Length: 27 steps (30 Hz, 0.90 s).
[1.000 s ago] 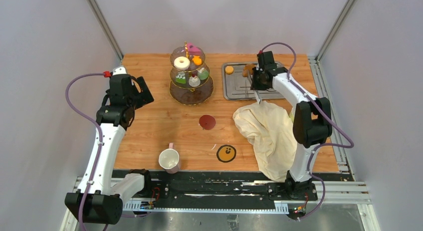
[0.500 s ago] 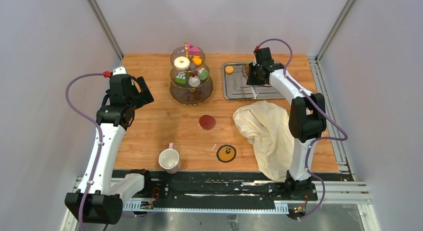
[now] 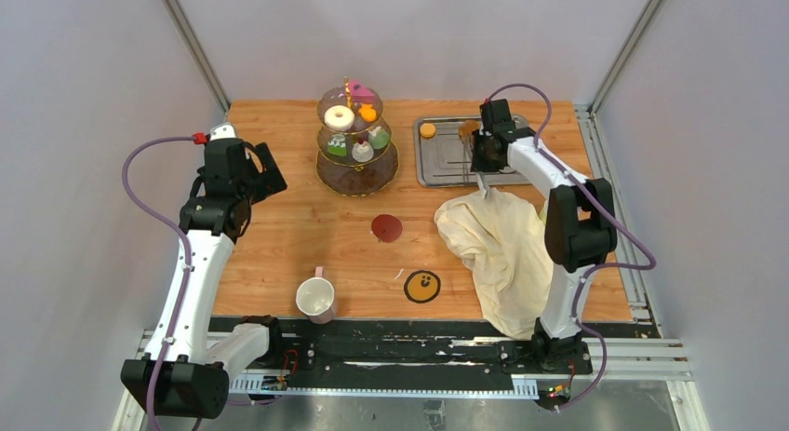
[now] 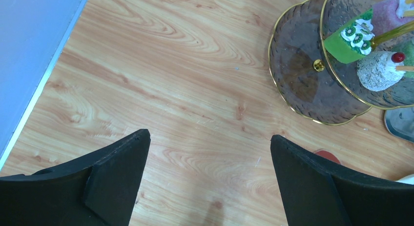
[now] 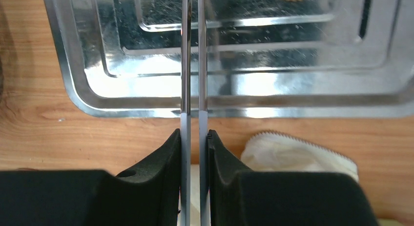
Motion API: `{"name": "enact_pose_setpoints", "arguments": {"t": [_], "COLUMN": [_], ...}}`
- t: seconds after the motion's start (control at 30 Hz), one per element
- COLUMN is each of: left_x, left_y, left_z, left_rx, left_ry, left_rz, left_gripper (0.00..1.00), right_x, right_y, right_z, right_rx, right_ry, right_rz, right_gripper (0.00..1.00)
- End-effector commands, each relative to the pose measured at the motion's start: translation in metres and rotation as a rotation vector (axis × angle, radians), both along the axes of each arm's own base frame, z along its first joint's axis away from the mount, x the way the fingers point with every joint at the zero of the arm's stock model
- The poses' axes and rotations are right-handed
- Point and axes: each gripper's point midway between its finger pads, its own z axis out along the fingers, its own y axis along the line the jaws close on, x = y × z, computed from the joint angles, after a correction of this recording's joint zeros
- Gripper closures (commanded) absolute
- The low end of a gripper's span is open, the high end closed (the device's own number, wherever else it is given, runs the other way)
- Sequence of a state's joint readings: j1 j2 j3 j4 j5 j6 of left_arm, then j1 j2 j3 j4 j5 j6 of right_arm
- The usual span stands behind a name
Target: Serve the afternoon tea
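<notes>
slim steel tongs [image 5: 193, 65] are clamped in the right tool [image 5: 194, 138] over the rectangular steel tray [image 5: 97, 96], where a round orange macaron [image 3: 427, 129] lies, while the left tool [image 4: 209, 138] is held wide apart near the three-tier smoky glass stand [image 4: 298, 104].

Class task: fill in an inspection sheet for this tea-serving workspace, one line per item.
Surface: wooden table; no spills seen.
Job's things: stand holds cakes and donut; one macaron on tray; one mug near front edge.
Clutter: cloth, tray, red disc, yellow disc.
Grippers: left hand open over bare wood; right hand shut on tongs above tray.
Cables: purple cable left, another right.
Surroundings: grey walls; metal frame rails.
</notes>
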<state>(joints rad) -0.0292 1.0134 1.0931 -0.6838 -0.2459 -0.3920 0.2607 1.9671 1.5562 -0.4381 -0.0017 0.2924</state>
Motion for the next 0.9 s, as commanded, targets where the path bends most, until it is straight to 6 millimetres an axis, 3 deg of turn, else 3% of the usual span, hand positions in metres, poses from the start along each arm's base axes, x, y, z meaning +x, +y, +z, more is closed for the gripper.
{"name": "enact_pose_setpoints", "arguments": {"t": [0.0,0.13,0.4,0.53,0.87], "left_x": [0.002,0.002,0.003,0.003,0.002], "left_y": [0.002,0.002,0.001,0.002,0.002], "left_z": [0.001,0.001,0.001,0.002,0.002], "left_rx": [0.009,0.007,0.002,0.008,0.009], "left_ry": [-0.011,-0.012,-0.015,-0.015,-0.013], "left_rz": [0.001,0.001,-0.004,-0.002,-0.002], "left_gripper": [0.02,0.02,0.02,0.02,0.02], "right_x": [-0.010,-0.015,-0.015,-0.015,0.002], "right_y": [-0.022,-0.019,-0.016,-0.016,-0.018], "right_z": [0.031,0.040,0.028,0.023,0.015], "right_rx": [-0.035,-0.025,-0.009,-0.008,-0.030], "right_ry": [-0.055,-0.070,-0.072,-0.071,-0.076], "right_rz": [-0.048,-0.010,0.002,-0.005,-0.040], "right_gripper": [0.97,0.94,0.70,0.63,0.61]}}
